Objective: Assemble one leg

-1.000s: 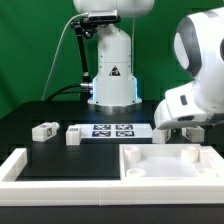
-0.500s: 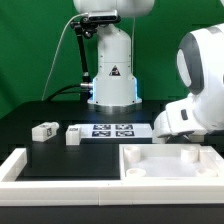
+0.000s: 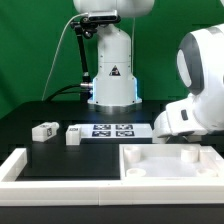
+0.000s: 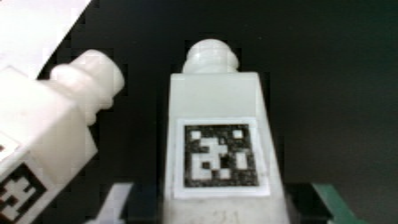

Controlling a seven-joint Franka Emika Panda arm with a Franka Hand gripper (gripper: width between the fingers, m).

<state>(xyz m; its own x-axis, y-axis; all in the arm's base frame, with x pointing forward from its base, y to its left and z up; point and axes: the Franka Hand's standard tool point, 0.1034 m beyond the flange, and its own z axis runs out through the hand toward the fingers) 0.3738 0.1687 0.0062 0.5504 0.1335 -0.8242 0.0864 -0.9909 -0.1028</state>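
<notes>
White leg (image 4: 217, 120) lies on the worktop (image 3: 90, 150) gripped by the claw (image 4: 222, 208), long axis along it, peg end pointing away. Second leg (image 4: 63, 110) beside it; third leg (image 3: 43, 130), fourth leg (image 3: 73, 134) at exterior view's left.

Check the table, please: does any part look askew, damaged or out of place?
Nothing looks damaged. Only the loose legs lie unevenly: in the exterior view the far-left leg is turned at an angle, while the neighbouring leg sits roughly square to the marker board.
</notes>
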